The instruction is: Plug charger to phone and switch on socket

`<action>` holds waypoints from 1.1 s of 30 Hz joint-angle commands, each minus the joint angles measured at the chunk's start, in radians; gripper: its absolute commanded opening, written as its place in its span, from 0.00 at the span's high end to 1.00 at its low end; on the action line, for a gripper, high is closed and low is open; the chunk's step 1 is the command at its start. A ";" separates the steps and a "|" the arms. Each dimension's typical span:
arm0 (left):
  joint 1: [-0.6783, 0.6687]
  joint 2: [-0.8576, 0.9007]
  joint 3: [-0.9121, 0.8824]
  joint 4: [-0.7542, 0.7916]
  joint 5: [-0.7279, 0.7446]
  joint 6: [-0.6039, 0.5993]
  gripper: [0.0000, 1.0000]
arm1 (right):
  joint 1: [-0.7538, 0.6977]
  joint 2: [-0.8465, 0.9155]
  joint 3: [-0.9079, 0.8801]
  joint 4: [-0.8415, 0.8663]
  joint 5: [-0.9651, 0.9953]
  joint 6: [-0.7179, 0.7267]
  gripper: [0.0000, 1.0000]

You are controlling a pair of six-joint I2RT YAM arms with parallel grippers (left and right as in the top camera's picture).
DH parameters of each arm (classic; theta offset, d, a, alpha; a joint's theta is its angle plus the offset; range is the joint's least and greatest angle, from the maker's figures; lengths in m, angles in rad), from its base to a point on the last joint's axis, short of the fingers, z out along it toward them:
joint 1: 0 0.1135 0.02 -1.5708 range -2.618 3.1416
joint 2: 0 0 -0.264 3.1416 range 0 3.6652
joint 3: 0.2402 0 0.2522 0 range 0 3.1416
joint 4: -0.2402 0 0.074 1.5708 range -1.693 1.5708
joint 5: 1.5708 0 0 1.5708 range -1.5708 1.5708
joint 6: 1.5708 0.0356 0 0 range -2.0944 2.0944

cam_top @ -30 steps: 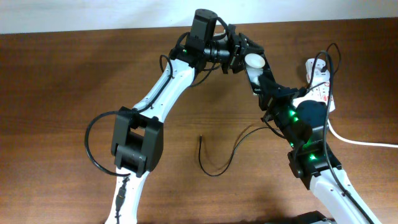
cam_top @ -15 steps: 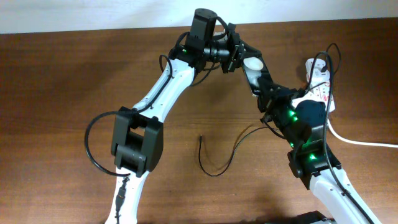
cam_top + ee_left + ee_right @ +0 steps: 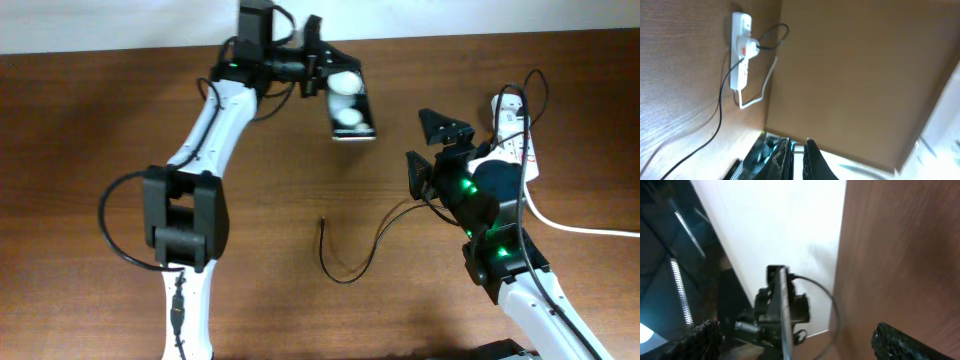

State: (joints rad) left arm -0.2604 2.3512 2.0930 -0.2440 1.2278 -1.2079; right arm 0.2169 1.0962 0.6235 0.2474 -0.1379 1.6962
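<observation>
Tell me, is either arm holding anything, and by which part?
The left gripper holds the phone by one short end. The right gripper is open and empty.

A brown wooden table [image 3: 90, 130] with fine lengthwise grain fills nearly all of the overhead view. Along its far edge runs a narrow strip of plain white wall [image 3: 500, 14]. Light falls evenly on the wood, with soft shadows. The left wrist view shows the grained wood beside a smoother, plain brown surface [image 3: 855, 75]; what that surface is cannot be told. In the right wrist view, the wall meets a dark area crossed by bright slanted streaks [image 3: 680, 287].
</observation>
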 commanded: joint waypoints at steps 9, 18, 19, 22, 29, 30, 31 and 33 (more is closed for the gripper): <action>0.225 0.008 0.016 0.004 0.318 0.185 1.00 | -0.001 -0.010 0.043 -0.038 -0.288 -0.826 0.01; 0.242 0.008 0.015 0.004 0.291 0.193 1.00 | -0.001 0.230 0.631 -0.925 -0.351 -1.318 0.01; 0.242 0.008 0.015 0.004 0.291 0.193 1.00 | 0.000 0.244 0.631 -0.924 -0.401 -1.319 0.01; 0.242 0.008 0.015 0.004 0.290 0.193 1.00 | 0.011 0.261 0.631 -0.951 -0.375 -1.314 0.01; 0.278 0.008 0.015 0.004 0.267 0.193 1.00 | 0.327 0.470 0.630 -1.086 -0.108 -1.242 0.08; 0.297 0.008 0.015 0.004 0.273 0.193 1.00 | 0.334 0.491 0.630 -1.086 -0.108 -1.211 0.08; 0.325 0.008 0.015 0.004 0.277 0.193 1.00 | 0.334 0.521 0.629 -1.086 -0.107 -1.156 0.13; 0.356 0.008 0.015 0.004 0.276 0.193 1.00 | 0.343 0.572 0.629 -1.085 -0.096 -1.103 0.15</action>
State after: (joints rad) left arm 0.0681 2.3512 2.0930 -0.2420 1.4849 -1.0241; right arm 0.5461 1.6314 1.2407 -0.8379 -0.2619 0.5282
